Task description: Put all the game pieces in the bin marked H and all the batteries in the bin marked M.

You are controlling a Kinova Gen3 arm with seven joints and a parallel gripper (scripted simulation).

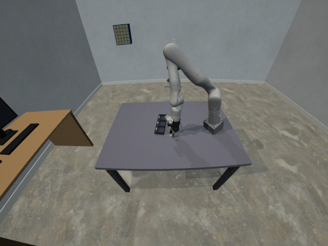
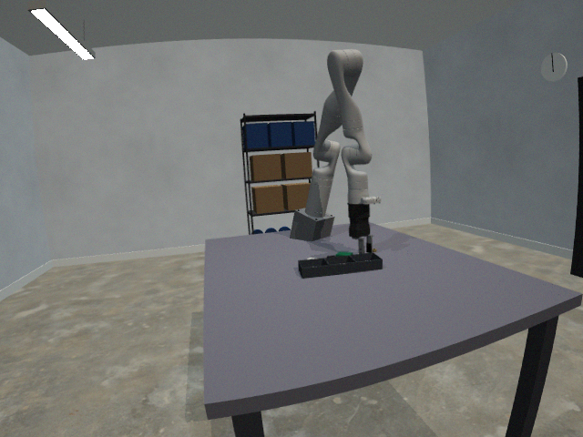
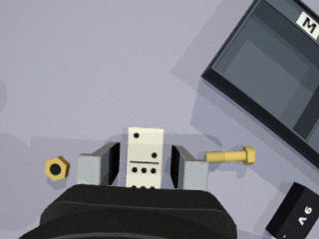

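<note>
While hanging low over the table (image 3: 80,40), the gripper (image 3: 144,165) is straddling a domino (image 3: 144,157), fingers spread, gripping nothing.
</note>
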